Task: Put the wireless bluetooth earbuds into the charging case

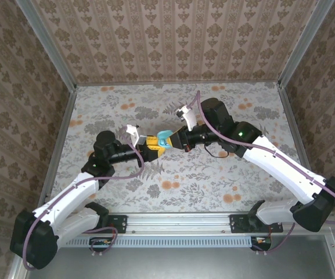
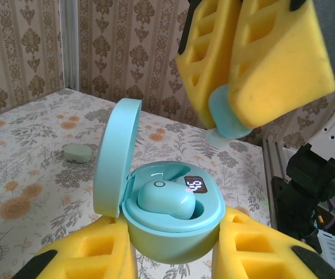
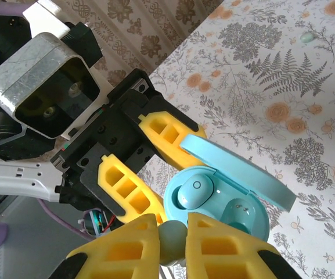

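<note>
Left gripper [image 2: 173, 247] is clamped on the case [image 2: 173, 232], one yellow finger against the hinge side and the other against the front, so the case rides above the table [image 1: 213, 186] at its middle. The case sits about level with its mouth facing up, and its lid [image 2: 116, 157] stands nearly upright over the left-hand finger. From the right wrist, its long axis runs from upper left to lower right, with the two sockets side by side along it. A second earbud [image 3: 193, 192] lies in the upper-left socket, while the lower-right one [image 3: 240, 210] is bare. Right gripper [image 3: 170, 244] is pinched on an earbud [image 2: 228, 119], which hangs just above the case and apart from it, its paler tip pointing down. From above, the left arm [image 1: 74, 197] reaches from its base up and in, forearm aimed right. The right arm [image 1: 272, 160] comes in from the other side, elbow high, wrist turned left to meet it. A small pale lump [image 2: 77, 152] lies on the table well apart.
</note>
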`<action>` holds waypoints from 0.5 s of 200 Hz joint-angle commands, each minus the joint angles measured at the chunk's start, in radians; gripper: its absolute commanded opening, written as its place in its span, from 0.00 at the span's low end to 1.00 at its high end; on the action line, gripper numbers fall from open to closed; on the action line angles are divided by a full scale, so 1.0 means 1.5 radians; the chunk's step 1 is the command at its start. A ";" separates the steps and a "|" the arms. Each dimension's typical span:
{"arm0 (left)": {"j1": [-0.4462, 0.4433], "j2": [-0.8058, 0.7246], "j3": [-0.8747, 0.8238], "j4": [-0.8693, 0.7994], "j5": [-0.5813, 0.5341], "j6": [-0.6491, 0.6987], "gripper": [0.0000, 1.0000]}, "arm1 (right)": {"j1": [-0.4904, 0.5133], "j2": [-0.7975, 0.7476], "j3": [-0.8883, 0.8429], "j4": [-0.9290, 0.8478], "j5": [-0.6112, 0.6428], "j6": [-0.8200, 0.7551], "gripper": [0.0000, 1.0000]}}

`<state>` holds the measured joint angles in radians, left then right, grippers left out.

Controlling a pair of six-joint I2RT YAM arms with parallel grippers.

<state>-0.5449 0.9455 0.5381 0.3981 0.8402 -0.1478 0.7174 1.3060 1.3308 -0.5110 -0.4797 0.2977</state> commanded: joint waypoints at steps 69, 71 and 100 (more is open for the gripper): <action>-0.006 -0.026 0.022 0.015 0.033 -0.017 0.10 | -0.010 0.015 -0.029 -0.005 -0.007 -0.014 0.13; -0.006 -0.027 0.023 0.015 0.033 -0.018 0.10 | -0.011 0.015 -0.029 -0.006 -0.007 -0.014 0.13; -0.006 -0.027 0.025 0.014 0.036 -0.019 0.10 | -0.021 0.013 -0.033 -0.013 -0.012 -0.015 0.13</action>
<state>-0.5449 0.9318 0.5381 0.3901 0.8654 -0.1619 0.6998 1.3251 1.2991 -0.5125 -0.4801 0.2901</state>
